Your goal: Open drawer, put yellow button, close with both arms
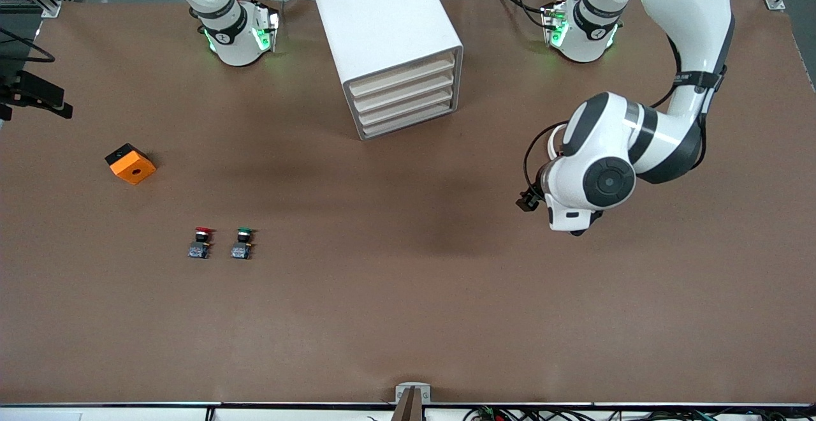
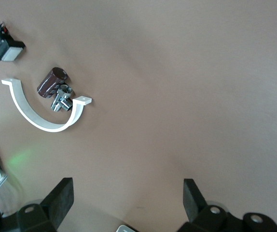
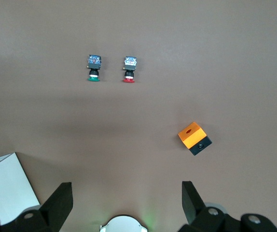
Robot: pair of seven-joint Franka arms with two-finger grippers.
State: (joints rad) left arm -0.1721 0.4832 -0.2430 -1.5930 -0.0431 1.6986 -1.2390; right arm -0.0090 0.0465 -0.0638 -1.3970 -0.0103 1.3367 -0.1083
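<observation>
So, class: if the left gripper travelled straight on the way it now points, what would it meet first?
Most likely the bare brown table. The left gripper, open, points down at it with nothing in between. The white curved bracket lies off to one side, seemingly clear of that line.

No legible text, label, brand, number or sign in any view. Faint dark lettering on band round left arm [image 1: 692,80] in front view, too small to read.
</observation>
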